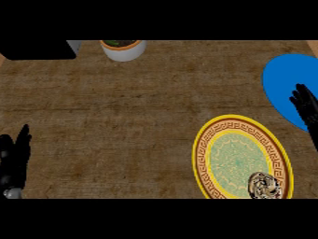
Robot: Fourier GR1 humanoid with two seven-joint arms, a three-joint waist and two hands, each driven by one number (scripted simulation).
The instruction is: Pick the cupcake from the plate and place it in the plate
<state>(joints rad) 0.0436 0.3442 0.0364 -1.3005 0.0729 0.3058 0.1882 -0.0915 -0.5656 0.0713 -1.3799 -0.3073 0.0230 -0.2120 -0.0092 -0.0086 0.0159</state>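
The cupcake (264,185) sits on the yellow plate (210,140), on the near part of that plate toward its right rim; no hand touches it, so the pick is judged not yet begun. The blue plate (288,74) lies beyond and to the right of the yellow plate, just beside it, and holds nothing visible; it is judged the destination. The right hand (311,112) is to the right of the yellow plate, overlapping the near edge of the blue plate in this view, fingers straight and spread, gripping nothing. It stands apart from the cupcake. The left hand (11,161) rests well to the left of the yellow plate, fingers up and straight, gripping nothing. Remaining work, as judged: bring the right hand to the cupcake, close on it, lift, carry it across to the blue plate, release. A white pot (124,50) stands far beyond and to the left of the yellow plate, and a black block (31,49) lies further left still. Neither stands between the two plates. The counter (120,121) between the cupcake and the blue plate shows no obstruction; only the yellow plate's rim must be crossed.
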